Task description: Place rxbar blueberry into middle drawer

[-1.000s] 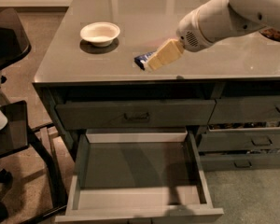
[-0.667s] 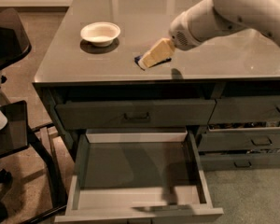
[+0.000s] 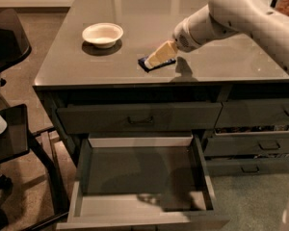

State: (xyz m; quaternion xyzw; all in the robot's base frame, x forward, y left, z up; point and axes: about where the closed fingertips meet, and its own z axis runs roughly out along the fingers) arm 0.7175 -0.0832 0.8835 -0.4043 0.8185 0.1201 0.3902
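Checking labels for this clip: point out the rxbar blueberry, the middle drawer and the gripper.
rxbar blueberry (image 3: pixel 143 63), camera view, exposed left end of the wrapper.
middle drawer (image 3: pixel 139 172), camera view, bare floor of the open box.
gripper (image 3: pixel 153 60), camera view, tan tip down at the bar.

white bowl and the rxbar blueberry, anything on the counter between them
Nothing: in the camera view the countertop between the white bowl and the rxbar blueberry is bare. The tool is down at the bar.

arm: white, extends from upper right, angled down-left | gripper: cream, tilted, tip low, near centre of view
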